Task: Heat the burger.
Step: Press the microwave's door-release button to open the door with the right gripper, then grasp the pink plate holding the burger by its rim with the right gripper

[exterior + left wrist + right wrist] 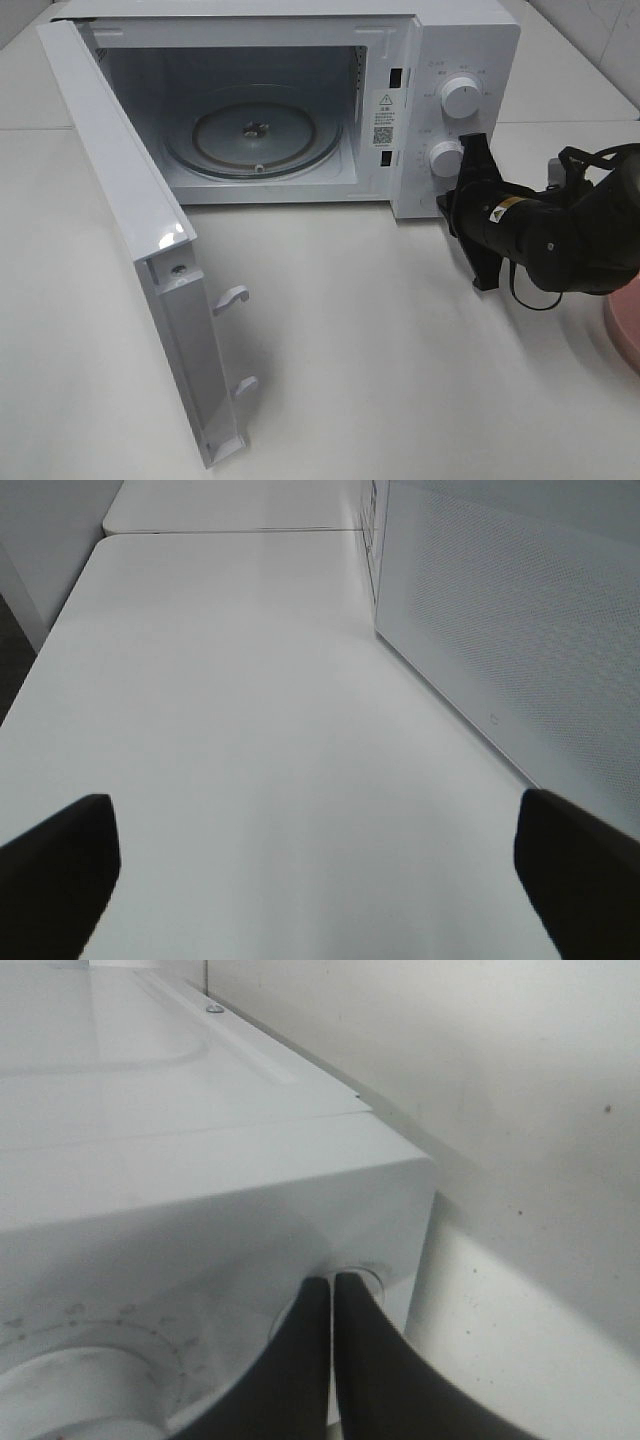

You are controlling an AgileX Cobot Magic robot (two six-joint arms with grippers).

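1. Left end effector (320,885): the fingers are spread to their widest and hold nothing. Only bare desk (250,710) lies beneath and ahead of it. A white perforated panel, probably the open door (120,220), stands just beside one finger.

2. Microwave (495,60): the cavity is open and the glass turntable (255,135) carries nothing.

3. Right end effector (333,1288): the fingers are pressed fully together and grip nothing. The tips sit at the round button below the lower knob (445,158); whether they actually touch it cannot be determined.

4. Burger: it appears in no view. A pink plate (622,330) shows only as an edge, behind the right end effector, and its contents are out of sight.

5. Handling, as a judgement: expect a light, soft, loosely stacked item whose layers slide apart under side pressure and whose glossy bun may slip. Where possible, take hold of the plate rim rather than the bun. If you must grip the burger itself, close gently across its middle and keep it upright.
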